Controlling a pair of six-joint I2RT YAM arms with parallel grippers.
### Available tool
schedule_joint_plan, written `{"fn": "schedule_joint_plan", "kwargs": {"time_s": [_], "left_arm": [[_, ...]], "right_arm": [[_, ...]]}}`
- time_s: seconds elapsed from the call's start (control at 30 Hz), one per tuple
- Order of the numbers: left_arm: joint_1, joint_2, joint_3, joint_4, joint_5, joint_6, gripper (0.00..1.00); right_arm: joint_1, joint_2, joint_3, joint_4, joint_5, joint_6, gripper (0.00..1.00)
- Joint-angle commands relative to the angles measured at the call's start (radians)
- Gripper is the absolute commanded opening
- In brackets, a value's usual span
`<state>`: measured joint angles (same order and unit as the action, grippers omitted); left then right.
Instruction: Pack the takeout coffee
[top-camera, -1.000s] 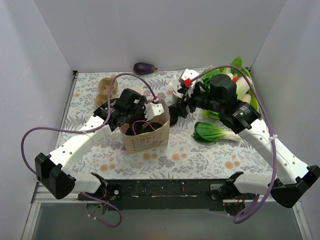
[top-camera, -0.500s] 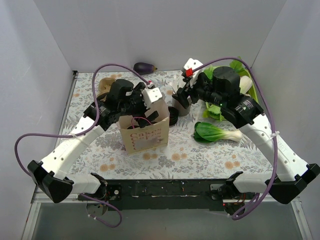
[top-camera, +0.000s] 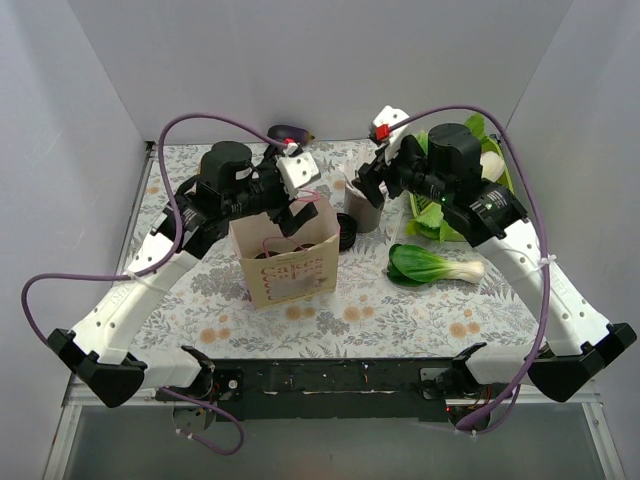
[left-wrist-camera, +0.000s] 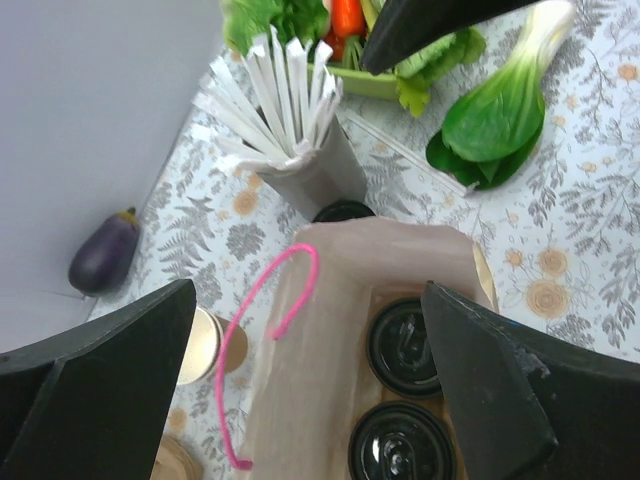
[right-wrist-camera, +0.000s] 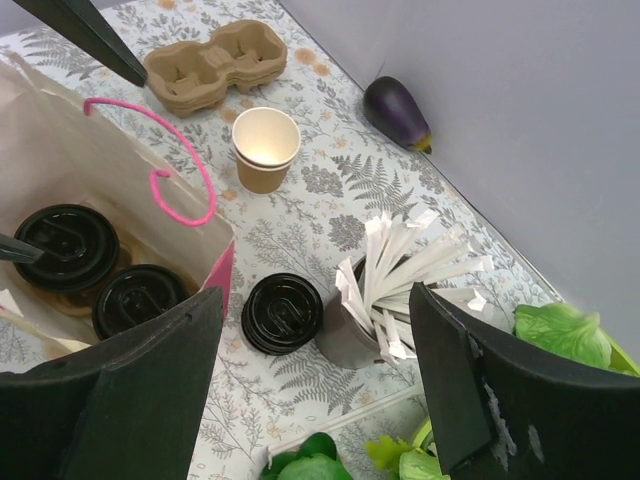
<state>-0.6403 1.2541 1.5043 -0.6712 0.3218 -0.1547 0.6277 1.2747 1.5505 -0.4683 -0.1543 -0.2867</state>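
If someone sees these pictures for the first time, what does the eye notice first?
The brown paper bag in the middle draws the eye, with two black-lidded cups inside. Right of it stands a grey cup of white sticks, and a purple eggplant lies by the far wall.

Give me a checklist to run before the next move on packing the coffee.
1. Left gripper open and empty: ok.
2. Right gripper open and empty: ok.
3. Bag upright with its mouth open: ok.
4. Two lidded cups inside the bag: ok.
5. Every cup lidded: not ok. An open cup stands by the carrier, and the lids lie beside the stick cup.
6. Room in the bag for a third cup: cannot tell.
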Motion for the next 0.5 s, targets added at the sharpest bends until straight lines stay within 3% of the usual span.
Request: {"fn": "schedule_joint_plan", "kwargs": {"time_s": [0.0,0.2,0.47], "left_arm": [[0.005,-0.035,0.079,0.088,-0.029,-0.006,0.98],[0.005,-0.033,0.171,0.189,-0.125,-0.023,0.98],[0.005,-0.004,0.254,0.245,-0.299,0.026,0.98]], "right_arm": [[-0.039,0.012,0.075,0.019,0.024,0.023,0.82],[-0.101,0.101,0.175,-0.050,0.050,0.012,0.79],[-0.192,0.173,0.163,-0.067,-0.007,0.035,0.70]]}}
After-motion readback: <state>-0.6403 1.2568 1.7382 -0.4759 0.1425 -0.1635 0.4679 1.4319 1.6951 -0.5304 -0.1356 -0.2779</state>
